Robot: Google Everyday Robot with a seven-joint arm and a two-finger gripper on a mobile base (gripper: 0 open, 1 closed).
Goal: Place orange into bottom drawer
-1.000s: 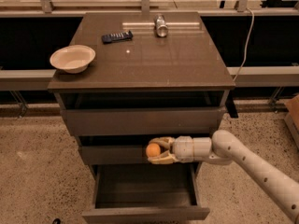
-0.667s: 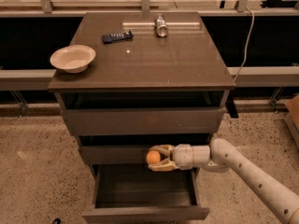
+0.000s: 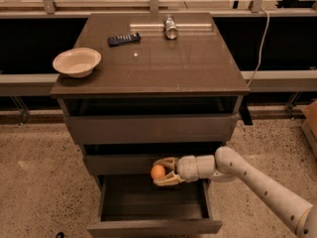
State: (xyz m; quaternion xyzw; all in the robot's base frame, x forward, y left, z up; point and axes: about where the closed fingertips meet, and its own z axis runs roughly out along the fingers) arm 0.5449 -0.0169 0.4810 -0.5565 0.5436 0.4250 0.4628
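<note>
right now the orange (image 3: 157,172) is pinched between the two fingers of the gripper (image 3: 160,172). it hangs just in front of the middle drawer (image 3: 124,163) and above the far part of the open bottom drawer (image 3: 153,227). to do this step well, i'd bring the fruit a little nearer and lower it below the drawer's walls before the fingers part. a low release should stop it bouncing or rolling out. the drawer's inside is dark, so its floor is hard to read. its near front is cut by the frame edge, and the arm (image 3: 262,185) runs off at the right. the cream bowl (image 3: 77,62) sits well apart on the cabinet top (image 3: 163,68).
</note>
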